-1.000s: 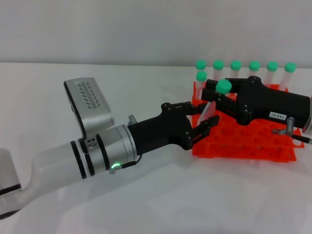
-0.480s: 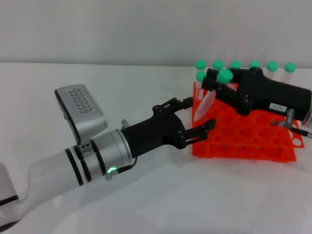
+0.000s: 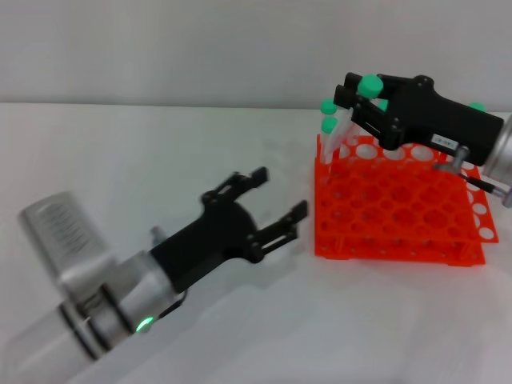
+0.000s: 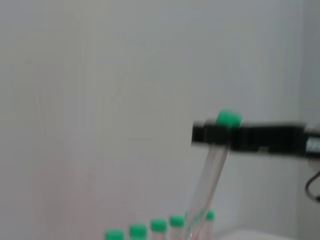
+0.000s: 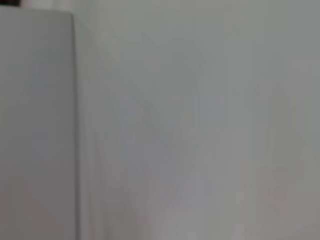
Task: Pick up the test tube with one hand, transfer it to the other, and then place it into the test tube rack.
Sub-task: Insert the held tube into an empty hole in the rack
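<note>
My right gripper [image 3: 353, 96] is shut on the test tube [image 3: 340, 132] just under its green cap [image 3: 370, 83]. It holds the tube tilted above the back left corner of the orange-red test tube rack [image 3: 398, 245], lower end close to the rack's top plate. The left wrist view shows the same right gripper [image 4: 216, 135] clamping the slanted test tube [image 4: 211, 175]. My left gripper [image 3: 282, 192] is open and holds nothing, well above the table to the left of the rack. The right wrist view shows only blank grey surface.
More green-capped tubes [image 3: 328, 106] stand along the rack's back row, one at the far right [image 3: 478, 106]; their caps [image 4: 158, 225] show low in the left wrist view. The white table [image 3: 160, 160] spreads left of the rack. A thin rod [image 3: 472, 180] juts from the right wrist.
My left arm has pulled back to the left, away from the rack, fingers open. My right gripper has risen toward the rack's back, carrying the tube.
</note>
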You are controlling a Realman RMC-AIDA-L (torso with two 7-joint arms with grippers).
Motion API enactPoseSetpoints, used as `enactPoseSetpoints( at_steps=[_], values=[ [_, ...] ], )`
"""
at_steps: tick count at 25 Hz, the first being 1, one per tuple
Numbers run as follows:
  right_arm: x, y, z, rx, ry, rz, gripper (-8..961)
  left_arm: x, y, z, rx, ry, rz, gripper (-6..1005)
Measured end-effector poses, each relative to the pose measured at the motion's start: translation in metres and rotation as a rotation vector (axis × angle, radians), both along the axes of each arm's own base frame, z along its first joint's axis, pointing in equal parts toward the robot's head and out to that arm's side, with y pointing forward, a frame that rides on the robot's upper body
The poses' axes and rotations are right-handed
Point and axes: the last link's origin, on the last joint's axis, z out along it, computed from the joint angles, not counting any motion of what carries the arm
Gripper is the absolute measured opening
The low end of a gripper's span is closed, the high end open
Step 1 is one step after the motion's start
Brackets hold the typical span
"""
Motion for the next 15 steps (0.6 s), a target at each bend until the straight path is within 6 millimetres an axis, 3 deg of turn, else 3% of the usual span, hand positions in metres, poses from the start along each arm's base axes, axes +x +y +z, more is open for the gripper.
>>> enactPoseSetpoints(
  at_steps=[4, 9, 15],
  values=[
    [-0.008, 0.012, -0.008, 0.054, -0.045, -0.026, 229, -0.022, -0.027, 0.015, 0.133, -0.031, 0.023, 852],
    [-0.008, 0.024, -0.020, 0.082, -0.107, -0.098, 235, -0.059, -0.056, 0.037, 0.292, -0.051, 0.176, 868],
    [0.000, 0.029, -0.021, 0.104, -0.134, -0.156, 242, -0.074, -0.066, 0.048, 0.380, -0.057, 0.253, 880]
  ],
)
